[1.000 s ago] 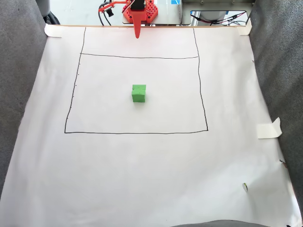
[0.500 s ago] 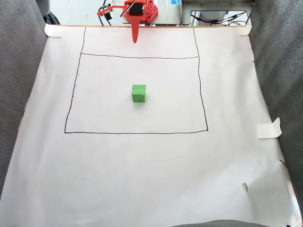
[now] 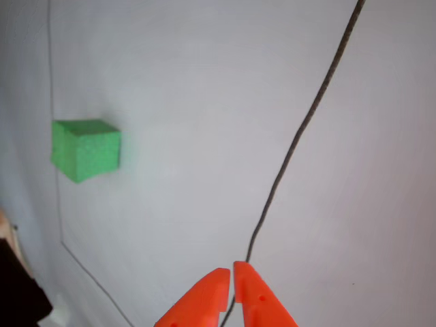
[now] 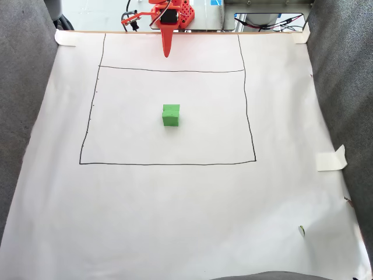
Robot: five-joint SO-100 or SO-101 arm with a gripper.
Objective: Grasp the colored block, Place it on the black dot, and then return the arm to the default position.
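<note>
— So where's the cube (image 4: 171,115)?
— Mid-rectangle on the white paper (image 4: 175,210), bare sheet all around it, well apart from the drawn lines (image 4: 169,164).
— And the gripper (image 4: 166,53)?
— Up at the far edge, orange jaws pressed together, holding nothing. Grey cloth (image 4: 23,87) flanks both sides.

White paper sheet (image 4: 175,210) between grey fabric walls (image 4: 344,87).

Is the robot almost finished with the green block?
Probably. The green block sits by itself in the middle of the drawn box, with no black dot showing, so it may be underneath. The gripper is shut, holding nothing, back at the far edge. What's left: settling into rest.
</note>
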